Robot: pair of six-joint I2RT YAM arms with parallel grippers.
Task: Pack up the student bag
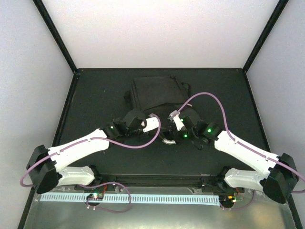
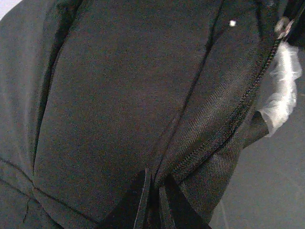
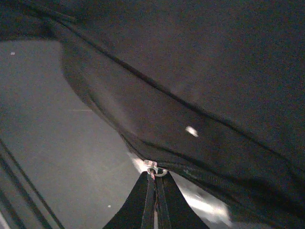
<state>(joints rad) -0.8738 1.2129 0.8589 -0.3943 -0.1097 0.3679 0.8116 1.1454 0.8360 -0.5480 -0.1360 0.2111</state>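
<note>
The student bag (image 1: pixel 155 93) is a large black fabric backpack lying on the dark table at centre back. My left gripper (image 1: pixel 156 125) is at its near edge; in the left wrist view it (image 2: pixel 153 183) is shut on a fold of the bag's fabric (image 2: pixel 133 95) beside the zipper line (image 2: pixel 248 95). My right gripper (image 1: pixel 174 117) is at the near edge too; in the right wrist view it (image 3: pixel 156 177) is shut on the metal zipper pull (image 3: pixel 156 168) of the bag (image 3: pixel 200 71). The bag's inside is hidden.
A whitish plastic pouch (image 2: pixel 283 86) shows beside the bag's zipper, and a pale shiny patch (image 3: pixel 205 202) lies under the bag's edge. A pale curved piece (image 1: pixel 167 140) sits between the grippers. Purple cables (image 1: pixel 143 143) loop over both arms. White walls enclose the table.
</note>
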